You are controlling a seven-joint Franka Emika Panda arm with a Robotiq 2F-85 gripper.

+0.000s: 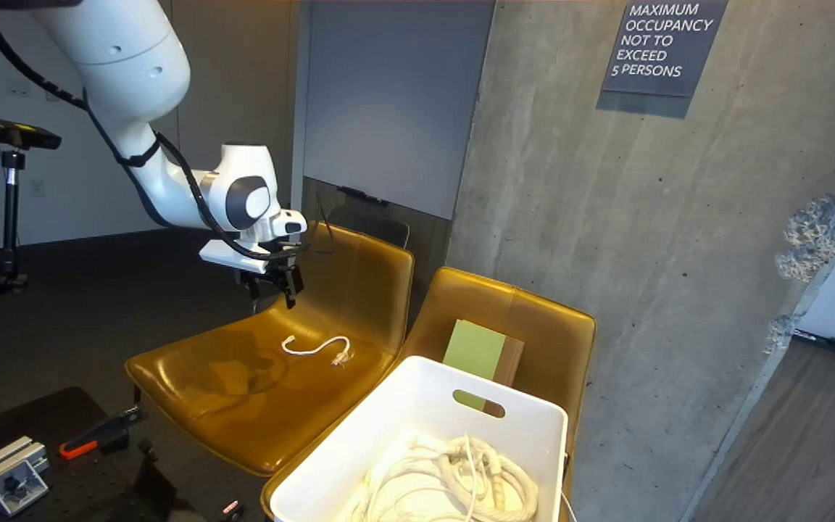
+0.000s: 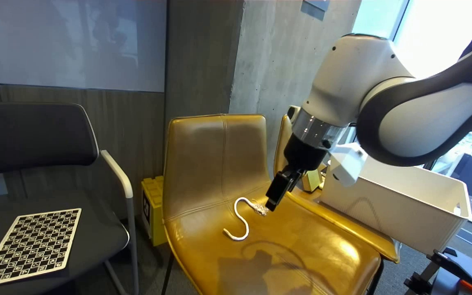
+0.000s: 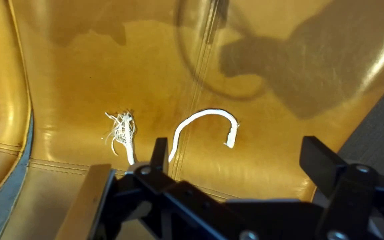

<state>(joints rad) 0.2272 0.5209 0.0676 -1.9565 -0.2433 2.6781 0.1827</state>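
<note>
A short white rope with one frayed end lies in an S-shaped curve on the seat of a tan leather chair. The same rope shows in both exterior views, near the chair's backrest. My gripper is spread wide with nothing between its fingers. It hangs above the seat, apart from the rope, which is the nearest thing to it. In the wrist view the left finger hides the rope's middle stretch. The black gripper points downward over the chair.
A white bin holding coiled pale rope stands on a second tan chair. Behind it leans a green and brown block. A dark chair carries a checkered board. An orange-handled tool lies on a dark surface.
</note>
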